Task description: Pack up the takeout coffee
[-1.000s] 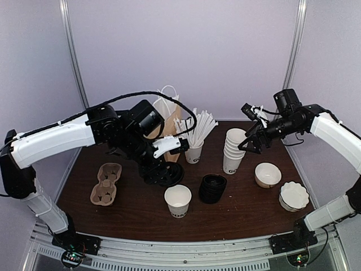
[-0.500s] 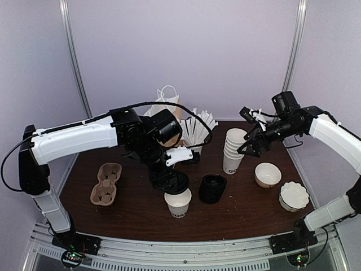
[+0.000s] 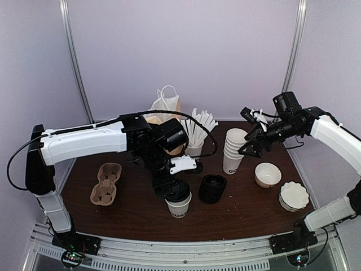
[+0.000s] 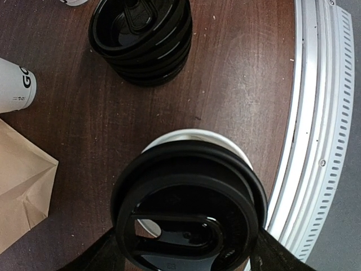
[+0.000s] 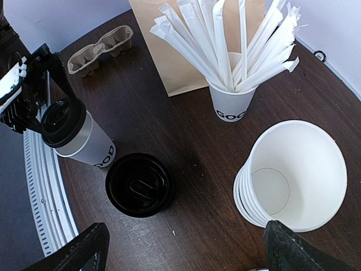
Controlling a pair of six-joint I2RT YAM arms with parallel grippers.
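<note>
Starting left: a moulded brown pulp carrier (image 3: 106, 183) lies well out to the left pincer's (image 3: 176, 189) left. That pincer is clamped on the glossy black dome lid (image 4: 192, 186), which is still tilted over the white paper coffee cup (image 3: 180, 209) right under it, print reading "OOD". A ribbed stack of black lids (image 3: 212, 188) is just to its right. The right pincer (image 3: 249, 148) hangs spread wide near the stack of lidless cups (image 3: 232, 152). The straw cup (image 5: 231, 104) reads "GOO".
</note>
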